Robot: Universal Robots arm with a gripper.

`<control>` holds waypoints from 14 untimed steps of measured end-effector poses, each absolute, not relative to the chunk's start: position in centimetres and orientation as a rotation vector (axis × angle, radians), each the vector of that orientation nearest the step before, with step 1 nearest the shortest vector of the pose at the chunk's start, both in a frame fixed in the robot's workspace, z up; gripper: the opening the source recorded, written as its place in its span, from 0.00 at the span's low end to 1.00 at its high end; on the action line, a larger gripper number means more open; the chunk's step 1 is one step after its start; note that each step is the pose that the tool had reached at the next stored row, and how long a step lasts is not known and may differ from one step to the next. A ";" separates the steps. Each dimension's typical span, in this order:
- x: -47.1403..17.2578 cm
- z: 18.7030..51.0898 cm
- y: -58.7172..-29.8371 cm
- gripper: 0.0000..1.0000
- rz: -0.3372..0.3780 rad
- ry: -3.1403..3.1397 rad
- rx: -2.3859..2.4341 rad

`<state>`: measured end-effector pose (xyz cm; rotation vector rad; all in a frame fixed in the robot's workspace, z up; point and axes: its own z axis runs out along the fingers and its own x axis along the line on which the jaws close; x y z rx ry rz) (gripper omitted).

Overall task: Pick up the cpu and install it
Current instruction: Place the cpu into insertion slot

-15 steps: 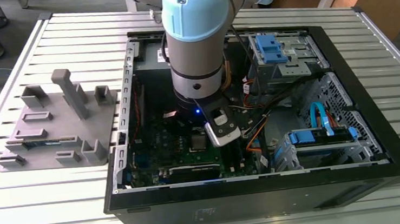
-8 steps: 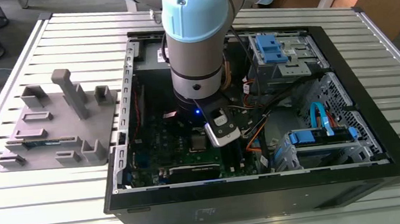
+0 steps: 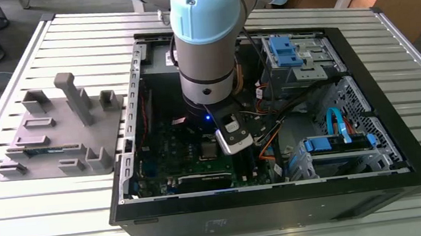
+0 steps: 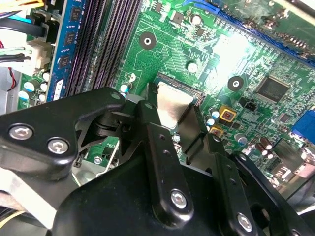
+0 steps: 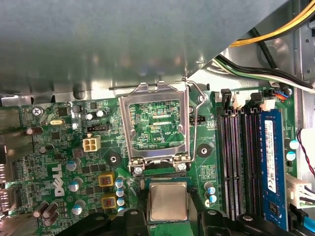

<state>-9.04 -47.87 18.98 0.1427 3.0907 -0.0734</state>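
1. One cpu (image 5: 168, 201) sits between the black jaws, which are clamped on its opposite edges.
2. It is low over the green motherboard (image 5: 69, 147), just beside the raised metal socket frame (image 5: 126, 128).
3. Whether it touches the board below, I cannot tell.
4. Memory slots (image 5: 236, 147) lie nearby.

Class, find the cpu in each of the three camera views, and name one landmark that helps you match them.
Exterior view: the cpu is probably the small pale square under the arm's wrist.
Second wrist view: the cpu is a tilted silvery plate between the black fingers.
First wrist view: the cpu is a silvery square beside the socket's open metal frame.
Shared landmark: the green circuit board.
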 end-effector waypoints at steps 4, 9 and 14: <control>-9.1 19.0 -47.9 0.42 -0.073 3.091 0.143; -9.1 19.0 -47.9 0.42 -0.073 3.091 0.143; -9.1 19.1 -47.9 0.42 -0.072 3.090 0.143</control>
